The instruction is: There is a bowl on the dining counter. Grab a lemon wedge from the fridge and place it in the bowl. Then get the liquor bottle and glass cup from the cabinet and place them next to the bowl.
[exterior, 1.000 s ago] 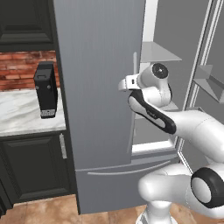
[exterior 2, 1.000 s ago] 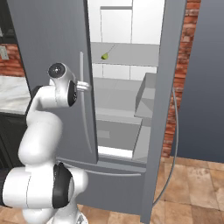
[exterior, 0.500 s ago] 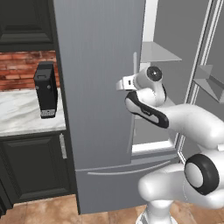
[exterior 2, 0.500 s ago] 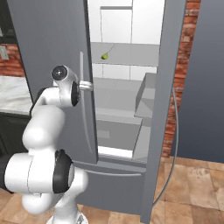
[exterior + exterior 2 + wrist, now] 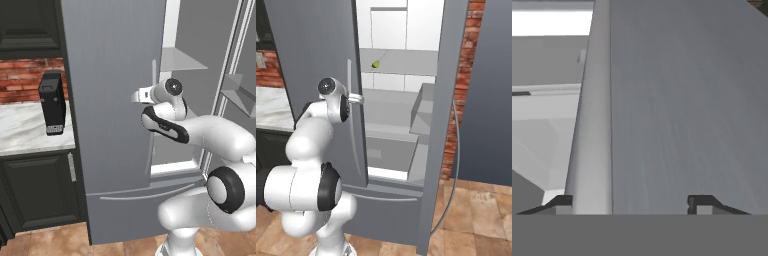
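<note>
The grey steel fridge fills the middle, and its right door is swung wide open. Inside, the small yellow-green lemon wedge lies on an upper white shelf. My gripper is at the long thin handle of the left door, about mid-height. In the hand view the gripper is open and straddles the handle. The bar runs close to the left fingertip, with a wide gap to the right one. The bowl, dining counter, bottle, cup and cabinet are out of view.
A black appliance stands on the marble worktop left of the fridge, over low black cabinets, with a brick wall behind. The open right door's bins and curved handle jut out on the right.
The hand stays at the left door's handle. The arm's elbow and forearm have shifted slightly behind it. The fridge and the lemon wedge have not moved.
</note>
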Available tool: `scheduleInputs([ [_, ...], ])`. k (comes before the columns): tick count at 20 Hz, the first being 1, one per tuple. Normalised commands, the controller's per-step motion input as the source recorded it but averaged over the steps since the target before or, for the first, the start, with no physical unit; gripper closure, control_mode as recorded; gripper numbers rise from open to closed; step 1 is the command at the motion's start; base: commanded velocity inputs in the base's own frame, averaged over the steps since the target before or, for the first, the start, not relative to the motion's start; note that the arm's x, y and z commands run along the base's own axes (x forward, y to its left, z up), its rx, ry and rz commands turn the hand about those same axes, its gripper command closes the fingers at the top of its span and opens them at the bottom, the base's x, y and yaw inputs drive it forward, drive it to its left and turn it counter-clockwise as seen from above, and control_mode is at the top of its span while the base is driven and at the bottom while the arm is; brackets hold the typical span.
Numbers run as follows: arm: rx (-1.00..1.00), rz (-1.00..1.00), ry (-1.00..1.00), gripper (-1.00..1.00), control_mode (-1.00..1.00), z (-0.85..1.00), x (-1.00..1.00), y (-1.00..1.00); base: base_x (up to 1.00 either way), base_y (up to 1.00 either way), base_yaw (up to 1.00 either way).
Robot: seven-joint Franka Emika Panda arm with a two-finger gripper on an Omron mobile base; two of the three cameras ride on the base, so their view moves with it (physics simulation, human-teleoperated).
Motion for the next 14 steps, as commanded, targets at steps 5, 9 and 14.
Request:
scheduleInputs([
  [5, 0.00, 0.00, 0.03, 1.00, -1.00, -0.03, 0.19, 0.00, 0.00, 0.00, 0.00],
  [9, 0.00, 0.05, 0.02, 1.00, -1.00, 0.00, -0.58, 0.07, 0.00, 0.00, 0.00],
  [14, -0.02, 0.14, 0.03, 1.00, -1.00, 0.05, -1.00, 0.34, 0.00, 0.00, 0.00],
])
